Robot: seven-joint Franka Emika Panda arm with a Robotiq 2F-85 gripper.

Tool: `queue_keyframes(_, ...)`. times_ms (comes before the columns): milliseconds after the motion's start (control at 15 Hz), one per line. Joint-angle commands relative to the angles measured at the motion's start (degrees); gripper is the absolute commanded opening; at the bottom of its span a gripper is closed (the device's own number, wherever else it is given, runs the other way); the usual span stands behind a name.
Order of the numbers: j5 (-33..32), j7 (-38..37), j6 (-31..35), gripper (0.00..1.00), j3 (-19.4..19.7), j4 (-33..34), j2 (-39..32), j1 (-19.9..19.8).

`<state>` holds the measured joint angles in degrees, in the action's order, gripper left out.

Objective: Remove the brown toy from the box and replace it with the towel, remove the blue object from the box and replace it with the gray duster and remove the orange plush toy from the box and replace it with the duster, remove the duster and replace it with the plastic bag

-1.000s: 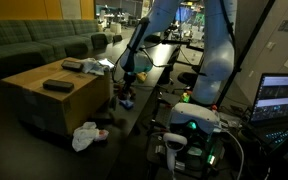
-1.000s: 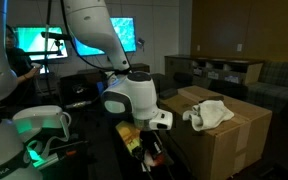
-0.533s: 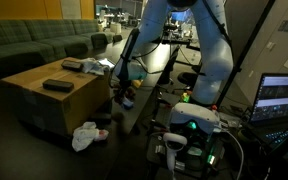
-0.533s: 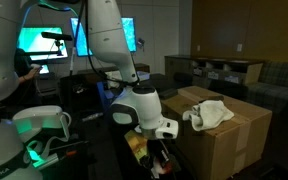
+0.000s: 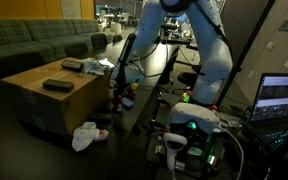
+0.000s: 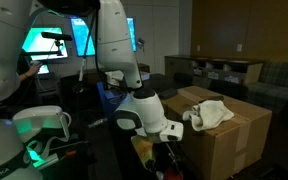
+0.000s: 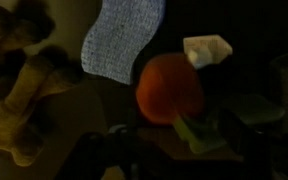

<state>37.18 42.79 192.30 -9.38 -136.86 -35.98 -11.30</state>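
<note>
The gripper (image 5: 118, 94) hangs over the orange plush toy (image 7: 171, 88).

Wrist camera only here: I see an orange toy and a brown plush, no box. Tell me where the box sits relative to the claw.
Observer: The box is close by. In an exterior view the claw hangs low beside its side wall, outside it.
Operator: Give me what's on top of it.
Observer: The gray duster lies flat on the box top, away from the claw's edge.
Operator: Now locate the plastic bag.
Observer: The plastic bag lies crumpled on the table at the foot of the box, below the claw's side.
</note>
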Motion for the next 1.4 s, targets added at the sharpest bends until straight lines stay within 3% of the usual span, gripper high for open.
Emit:
queue_keyframes(0,0.0,-1.4,4.5,1.0,-3.3,0.4,-0.4,-1.9)
queue_keyframes(400,-1.2,-2.3,5.4,1.0,-10.9,-0.9,-0.5,-5.3)
queue_keyframes(800,-3.1,-2.0,8.7,1.0,-19.4,0.2,-6.6,-8.0)
queue_keyframes(1067,-5.8,-1.2,9.3,1.0,-21.3,1.1,-11.8,-9.7)
queue_keyframes(1333,-9.2,-0.6,8.7,1.0,-20.7,2.7,-16.0,-10.8)
